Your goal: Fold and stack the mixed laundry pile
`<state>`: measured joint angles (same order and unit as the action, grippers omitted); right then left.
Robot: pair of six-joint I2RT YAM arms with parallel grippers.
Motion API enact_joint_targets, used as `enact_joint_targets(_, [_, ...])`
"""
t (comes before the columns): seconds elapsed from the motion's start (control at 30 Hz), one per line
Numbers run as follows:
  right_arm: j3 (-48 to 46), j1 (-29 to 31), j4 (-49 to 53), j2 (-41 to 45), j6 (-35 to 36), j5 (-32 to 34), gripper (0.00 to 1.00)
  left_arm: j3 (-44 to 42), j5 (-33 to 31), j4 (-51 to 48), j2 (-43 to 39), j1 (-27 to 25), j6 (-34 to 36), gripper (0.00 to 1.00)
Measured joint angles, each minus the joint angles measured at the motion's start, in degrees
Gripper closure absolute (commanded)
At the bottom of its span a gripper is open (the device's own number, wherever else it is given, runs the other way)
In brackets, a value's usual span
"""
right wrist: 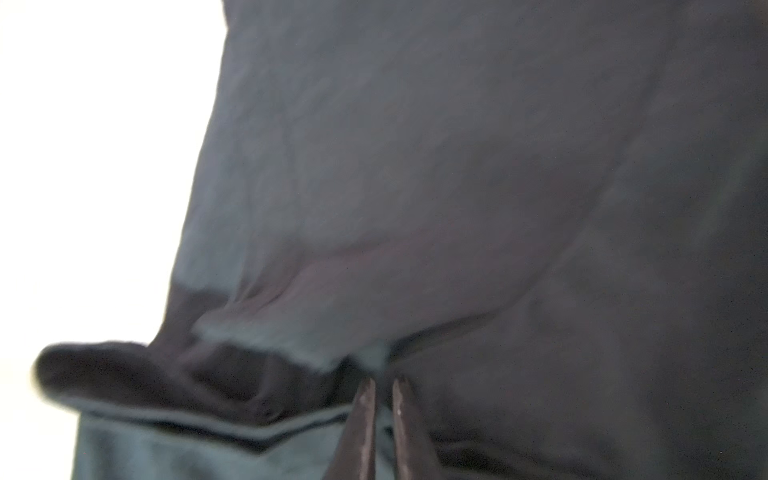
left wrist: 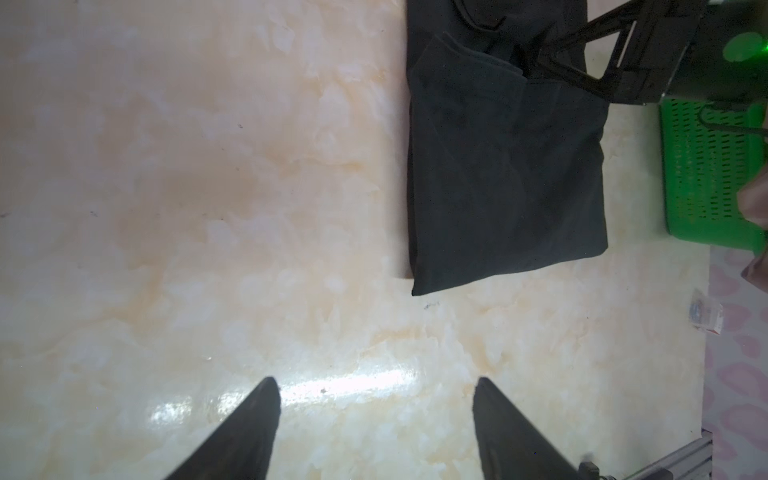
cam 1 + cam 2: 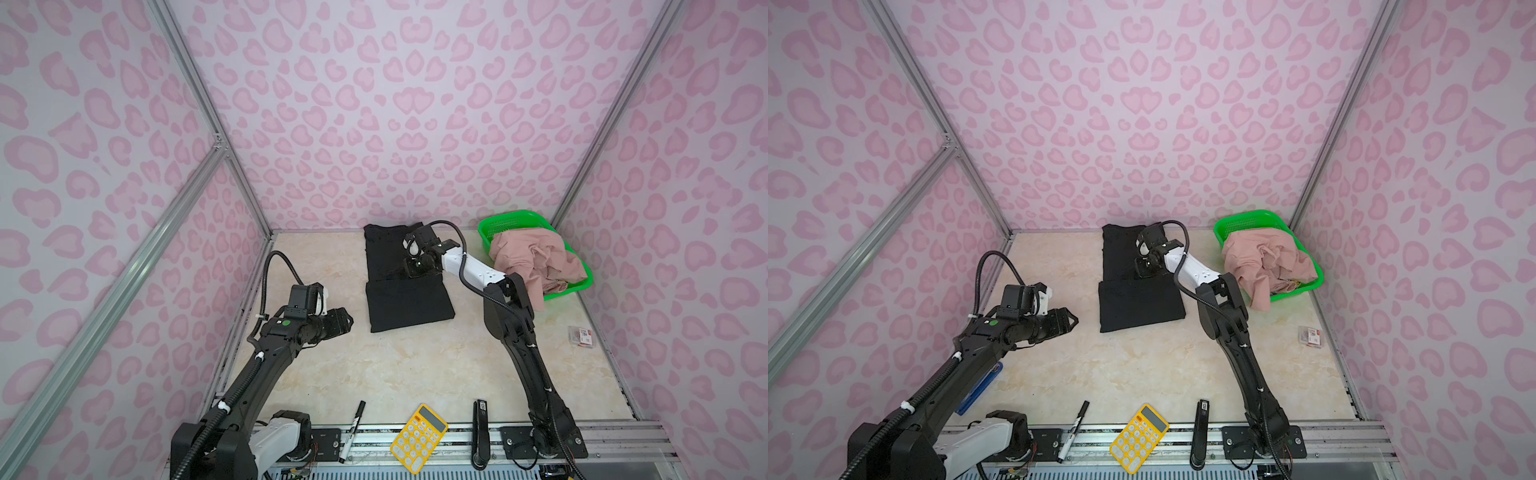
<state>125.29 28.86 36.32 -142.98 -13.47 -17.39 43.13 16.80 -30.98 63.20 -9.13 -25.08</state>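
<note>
closest to my right wrist lens is the right gripper (image 1: 384,380). its two dark fingers (image 1: 361,419) are drawn almost together with only a sliver between them. a ridge of the black garment (image 1: 415,166) is nipped at their tips, and creases in the cloth run toward that spot. beside the tips a thick rolled hem lies bunched up; the rest of that view is blurred dark fabric, except for bright white table along the left side.

from the left wrist camera i see the same gripper (image 2: 534,58) reaching down onto the garment (image 2: 507,187), at the line where a folded layer lies over the flat part.

the left gripper (image 2: 376,380) is spread wide with nothing between its fingers. it hangs over bare table (image 2: 208,208), well apart from the cloth.

in both top views the black garment (image 3: 409,305) (image 3: 1140,305) lies mid-table toward the back wall. its near half is a neat folded rectangle and its far half runs to the wall, with the right gripper (image 3: 417,266) on it. the left gripper (image 3: 347,322) sits to the garment's left, not touching it.

at the back right corner a dusty-pink garment (image 3: 536,257) is heaped in the green basket (image 3: 511,220), and one part hangs over the basket's near rim. a small packet (image 3: 581,336) lies near the right wall.

along the front edge are a marker (image 3: 352,430), a yellow calculator (image 3: 419,438) and a black stapler (image 3: 481,434).
</note>
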Motion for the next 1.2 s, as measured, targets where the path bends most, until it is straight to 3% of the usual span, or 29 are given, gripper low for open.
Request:
enact_joint_targets(0.17, [-4.31, 0.37, 0.83, 5.51, 0.96, 1.38, 0.72, 0.00, 1.97, 1.03, 2.86, -2.16, -0.04, 0.25])
enact_joint_targets(0.43, [-30.80, -4.28, -1.25, 27.91, 1.75, 3.43, 0.51, -0.70, 4.50, 10.10, 11.98, -6.47, -0.79, 0.31])
enact_joint_targets(0.63, [-49.79, -7.17, -1.07, 36.74, 0.74, 2.40, 0.39, -0.68, 6.10, 17.27, 19.76, -8.09, -1.92, 0.34])
enact_joint_targets(0.87, [-58.88, -7.65, -5.27, 38.97, -1.14, -1.90, 0.41, -0.68, 7.56, 23.02, 25.94, -8.48, -3.91, 0.42])
enact_joint_targets(1.0, [-59.43, -7.89, -8.22, 37.33, -2.38, -2.80, 0.48, -0.68, 8.46, 25.66, 29.07, -8.83, -5.11, 0.48])
enact_joint_targets(1.2, [-60.37, -7.98, -12.57, 36.09, -3.80, -3.32, 0.63, -0.31, 9.75, 29.94, 32.04, -10.16, -6.38, 0.68])
